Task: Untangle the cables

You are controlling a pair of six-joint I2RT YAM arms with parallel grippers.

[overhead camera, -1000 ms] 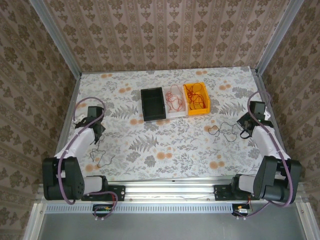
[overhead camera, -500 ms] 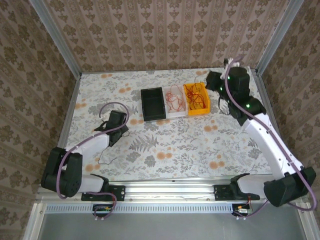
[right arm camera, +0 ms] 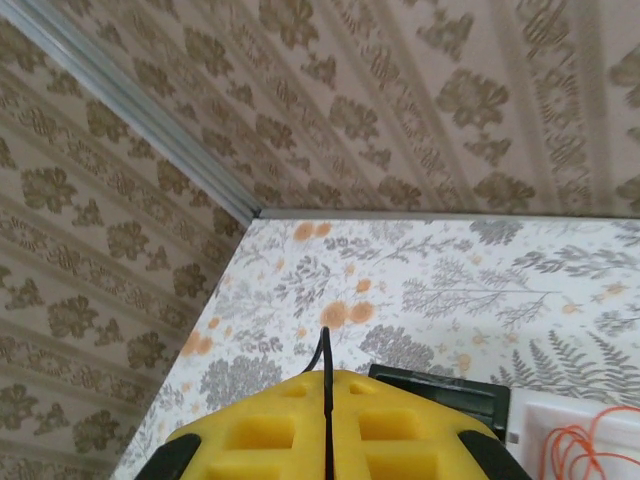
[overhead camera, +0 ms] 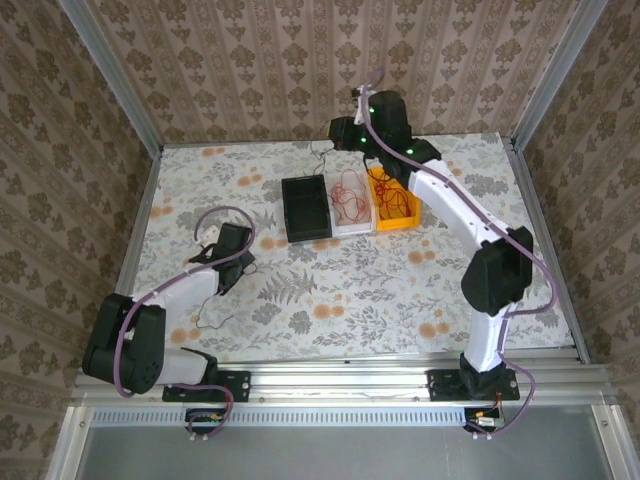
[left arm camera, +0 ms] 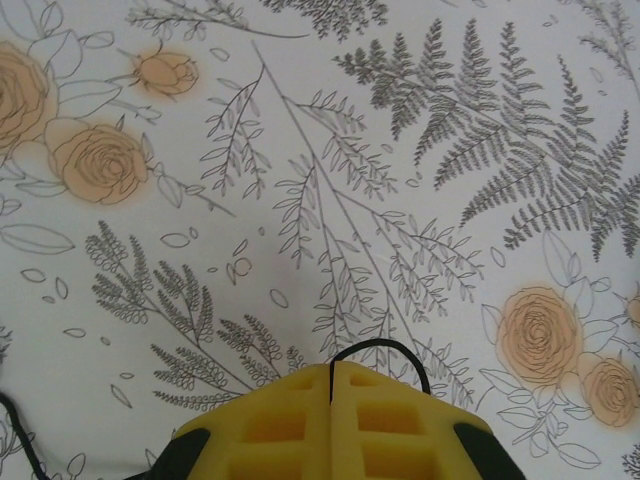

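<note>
Between closed jaws, both arms: black wire (right arm camera: 324,350).

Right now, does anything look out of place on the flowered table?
Yes. A thin black wire trails across the table from the shut left gripper, outside the row of bins, while the thin red wires sit in bins.

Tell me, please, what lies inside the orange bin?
Thin red cables lie in loose loops inside the orange bin. The right arm crosses above the bin's far right corner, so whatever lies in that corner is hidden.
</note>
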